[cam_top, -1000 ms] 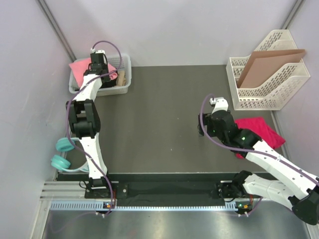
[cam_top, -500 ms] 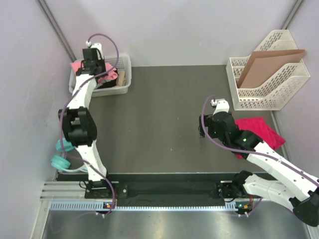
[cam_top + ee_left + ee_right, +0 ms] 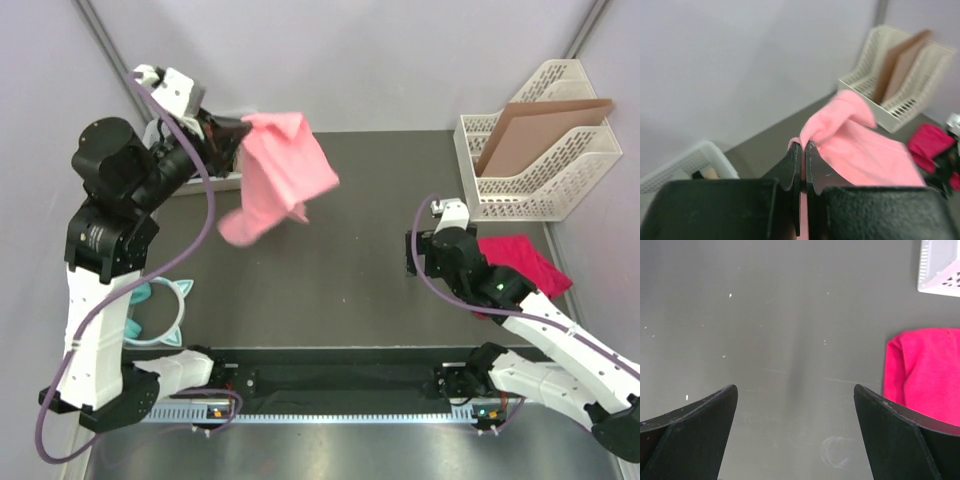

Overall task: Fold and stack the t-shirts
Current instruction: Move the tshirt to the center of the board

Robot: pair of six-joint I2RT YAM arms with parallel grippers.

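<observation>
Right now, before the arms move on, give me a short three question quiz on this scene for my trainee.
1. True or false: the left gripper is shut on the salmon-pink t-shirt.
2. The magenta-red t-shirt is: A hanging in the air; B lying on the table; C out of sight.
3. Fill in: the right gripper is ____.
Key: 1 true; 2 B; 3 open.

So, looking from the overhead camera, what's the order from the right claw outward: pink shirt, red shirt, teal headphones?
From the right claw:
1. red shirt, lying just to its right.
2. pink shirt, hanging in the air, back left.
3. teal headphones, far left edge.
</observation>
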